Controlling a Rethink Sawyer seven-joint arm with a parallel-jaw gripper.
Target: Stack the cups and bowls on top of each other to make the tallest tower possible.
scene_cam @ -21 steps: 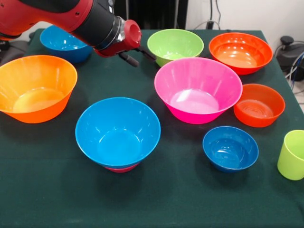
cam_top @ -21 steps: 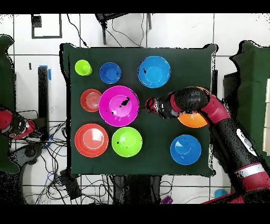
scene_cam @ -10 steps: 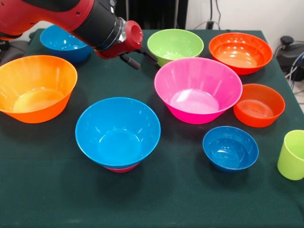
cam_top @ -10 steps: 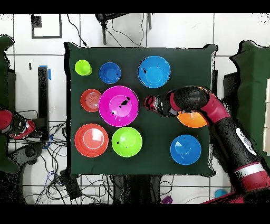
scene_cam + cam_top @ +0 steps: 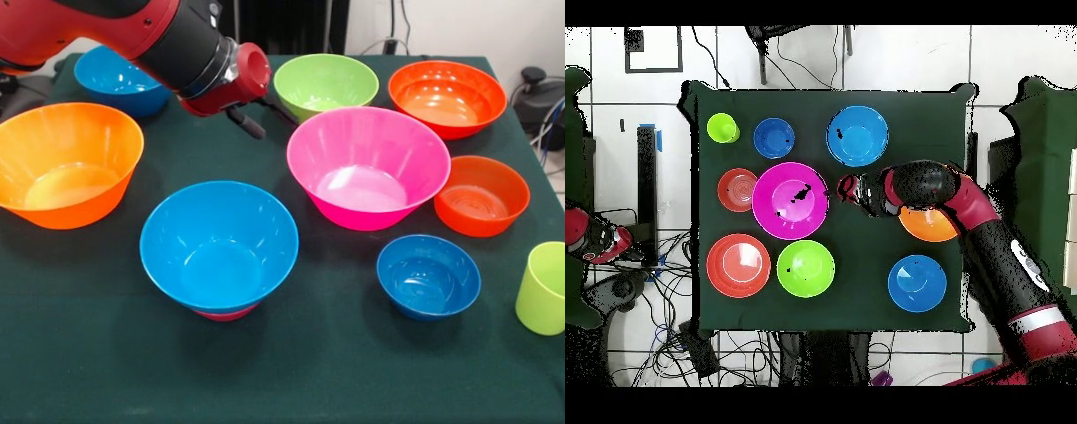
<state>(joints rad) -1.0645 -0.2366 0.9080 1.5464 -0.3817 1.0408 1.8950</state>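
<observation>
Since the gripper (image 5: 265, 115) hangs just left of the big pink bowl (image 5: 368, 168), a low approach might shove its rim and scoot it into the red-orange bowl (image 5: 481, 195). Honestly can't tell if the fingers are spread or closed.

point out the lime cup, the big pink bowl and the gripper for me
lime cup (image 5: 542, 289), front view, on its outer side wall
big pink bowl (image 5: 368, 188), front view, on its inner floor
gripper (image 5: 265, 113), front view, midway between the dark fingertips
</observation>
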